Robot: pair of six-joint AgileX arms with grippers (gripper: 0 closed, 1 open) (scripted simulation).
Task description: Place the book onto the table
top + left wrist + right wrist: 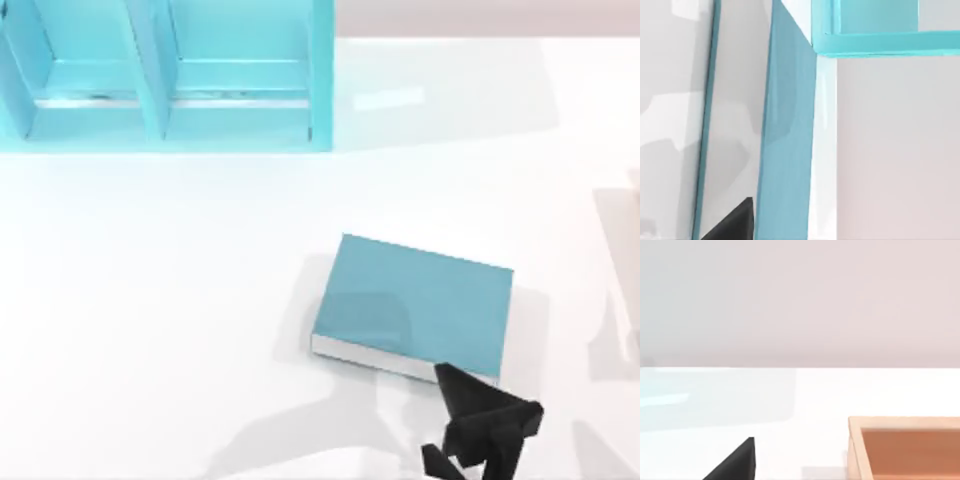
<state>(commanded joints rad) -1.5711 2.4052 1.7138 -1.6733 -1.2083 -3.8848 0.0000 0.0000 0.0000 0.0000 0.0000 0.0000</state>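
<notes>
The book [415, 305] lies flat on the white table [150, 300], right of centre, teal cover up and white page edge toward the front. My left gripper [458, 388] is at the book's front right corner, its dark tip just touching that corner's edge. In the left wrist view the book's teal surface [787, 150] and white edge run close beside the gripper's dark tip [732, 225]. My right gripper [735, 462] hangs parked over bare table, away from the book.
A turquoise compartmented shelf unit [165, 80] stands at the back left and also appears as the shelf [880, 42] in the left wrist view. A shallow wooden box [905, 450] sits near the right arm. Open table surface spreads left of the book.
</notes>
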